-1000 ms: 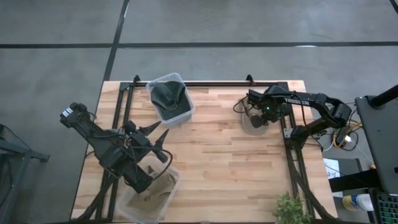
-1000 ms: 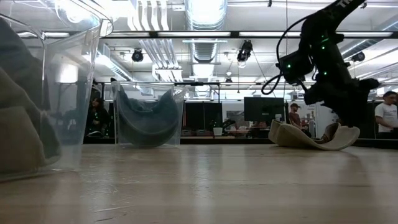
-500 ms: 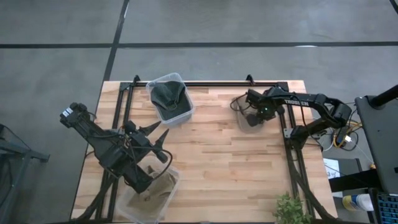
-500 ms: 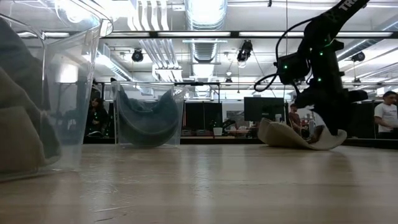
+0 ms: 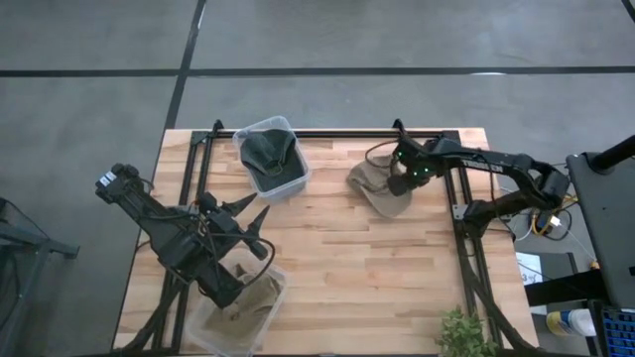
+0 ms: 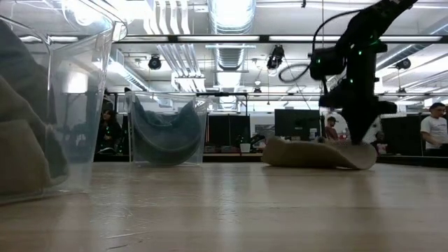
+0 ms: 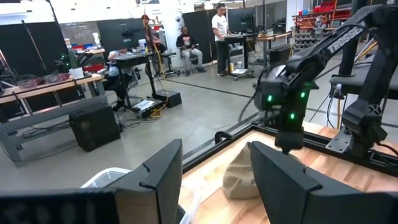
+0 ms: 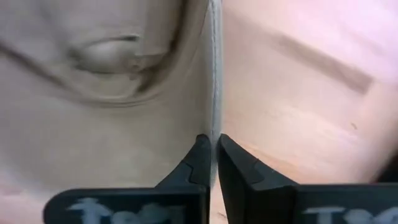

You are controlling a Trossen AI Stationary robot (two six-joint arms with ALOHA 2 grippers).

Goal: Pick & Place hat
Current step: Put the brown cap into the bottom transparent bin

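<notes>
**Inspector A:** What is obscured?

**Inspector B:** In the high view the right gripper (image 5: 400,179) covers part of the tan hat (image 5: 375,182), so its contact point is hidden there. The right wrist view settles it: the two dark fingers (image 8: 200,163) are pressed together on the hat's brim edge, with bare wood beside it. In the low view the near bin (image 6: 49,98) is cut off at the left edge of the picture.

**Inspector A:** Position and orientation of the hat?

**Inspector B:** On the table (image 5: 347,258), far half, right of centre, resting on the wood. From the low view it lies low and flat, its long axis running left to right, the raised end under the gripper at the right.

**Inspector A:** Clearances?

**Inspector B:** The far bin (image 5: 270,157), holding a dark hat (image 5: 266,149), stands to the left of the tan hat, apart from it with bare wood between. The table's far rail is near the hat. The middle of the table is open.

**Inspector A:** Left arm?

**Inspector B:** The left gripper (image 5: 260,210) hangs above the near-left area, fingers spread, holding nothing.
</notes>
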